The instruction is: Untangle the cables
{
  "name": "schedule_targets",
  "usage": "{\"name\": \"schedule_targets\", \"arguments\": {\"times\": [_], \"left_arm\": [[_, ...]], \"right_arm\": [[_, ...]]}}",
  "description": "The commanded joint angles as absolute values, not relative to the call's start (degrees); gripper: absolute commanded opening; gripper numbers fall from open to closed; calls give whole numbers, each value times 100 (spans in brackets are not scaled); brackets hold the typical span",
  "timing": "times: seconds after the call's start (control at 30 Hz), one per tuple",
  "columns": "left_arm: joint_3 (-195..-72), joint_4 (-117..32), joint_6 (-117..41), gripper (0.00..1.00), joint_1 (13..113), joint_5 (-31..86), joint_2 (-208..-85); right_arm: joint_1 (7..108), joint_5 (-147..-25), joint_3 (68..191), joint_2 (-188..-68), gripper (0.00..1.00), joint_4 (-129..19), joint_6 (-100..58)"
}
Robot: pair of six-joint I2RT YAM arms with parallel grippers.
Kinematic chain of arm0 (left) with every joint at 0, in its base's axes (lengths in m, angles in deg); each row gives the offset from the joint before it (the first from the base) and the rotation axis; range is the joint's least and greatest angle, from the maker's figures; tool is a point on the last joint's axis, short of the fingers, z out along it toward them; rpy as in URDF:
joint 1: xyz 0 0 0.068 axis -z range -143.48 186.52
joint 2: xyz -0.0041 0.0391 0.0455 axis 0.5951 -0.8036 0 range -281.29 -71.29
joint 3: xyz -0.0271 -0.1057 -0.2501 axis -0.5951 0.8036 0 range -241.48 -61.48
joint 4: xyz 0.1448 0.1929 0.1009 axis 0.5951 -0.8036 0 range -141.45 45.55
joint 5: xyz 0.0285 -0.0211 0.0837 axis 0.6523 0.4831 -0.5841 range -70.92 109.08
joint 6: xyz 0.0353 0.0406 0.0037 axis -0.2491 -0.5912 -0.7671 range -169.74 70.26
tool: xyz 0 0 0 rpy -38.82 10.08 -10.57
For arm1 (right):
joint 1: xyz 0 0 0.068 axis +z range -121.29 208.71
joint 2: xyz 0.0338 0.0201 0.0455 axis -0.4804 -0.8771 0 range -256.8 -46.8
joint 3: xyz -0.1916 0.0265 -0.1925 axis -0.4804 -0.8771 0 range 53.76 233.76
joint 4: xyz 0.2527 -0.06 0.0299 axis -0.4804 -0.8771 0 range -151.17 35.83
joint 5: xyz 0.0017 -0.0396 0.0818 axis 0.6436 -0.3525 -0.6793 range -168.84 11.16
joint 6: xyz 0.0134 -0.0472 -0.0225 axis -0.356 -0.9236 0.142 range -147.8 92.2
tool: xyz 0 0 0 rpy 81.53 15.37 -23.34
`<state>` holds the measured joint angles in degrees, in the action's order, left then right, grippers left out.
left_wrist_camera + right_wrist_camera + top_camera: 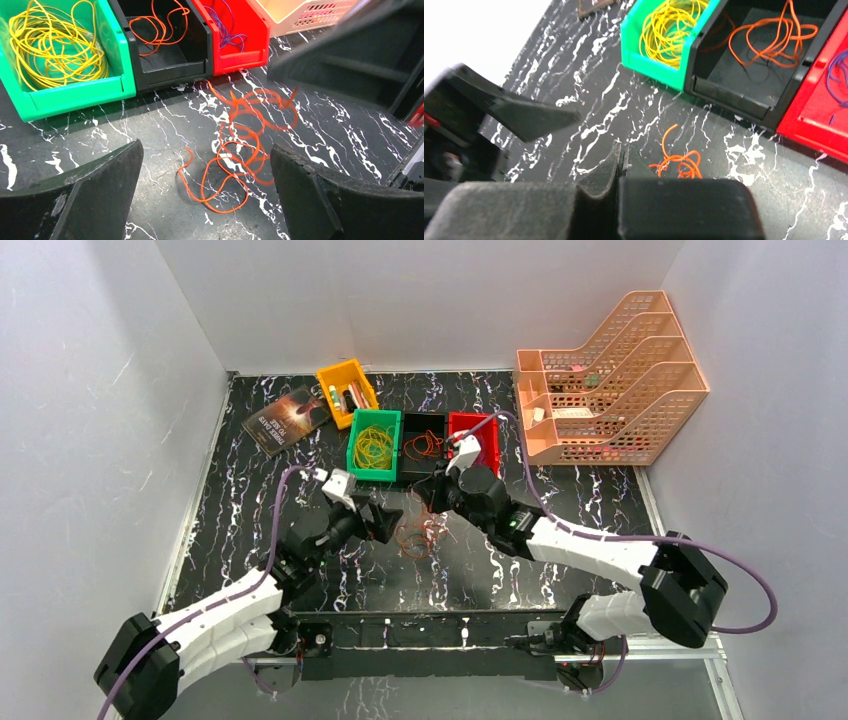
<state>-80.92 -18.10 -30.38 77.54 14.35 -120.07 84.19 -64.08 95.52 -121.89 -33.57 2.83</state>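
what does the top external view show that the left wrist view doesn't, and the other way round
Only the top external view: the yellow plastic bin and the dark book beside it.
Only the left wrist view: a thin purple cable lying in the red plastic bin.
Both: the red bin itself, the green plastic bin of yellow cable loops, the black plastic bin holding orange cable, and the loose orange cable tangle on the black marbled table.

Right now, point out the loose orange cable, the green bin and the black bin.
loose orange cable [239, 131]: left wrist view, strand mid-tangle.
green bin [80, 95]: left wrist view, front wall.
black bin [172, 75]: left wrist view, front wall.
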Motion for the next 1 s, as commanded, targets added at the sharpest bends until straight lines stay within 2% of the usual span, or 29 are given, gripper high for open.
{"name": "schedule_targets", "arguments": {"times": [0.0,0.27,0.67,0.97], "left_arm": [[-7387,294,-3016,98,7765,1624,-11604],[-7547,936,-3502,98,7764,2576,-11757],[-7971,1823,-3598,98,7773,2965,-12595],[-8493,2073,-3628,82,7772,3108,-13256]], "right_arm": [[8336,-6576,10055,-11859,0,-3737,316],[8158,-7058,10526,-11852,0,-3891,494],[8010,-7483,11048,-11832,0,-4014,639],[8011,-7830,11079,-11828,0,-3880,738]]}}
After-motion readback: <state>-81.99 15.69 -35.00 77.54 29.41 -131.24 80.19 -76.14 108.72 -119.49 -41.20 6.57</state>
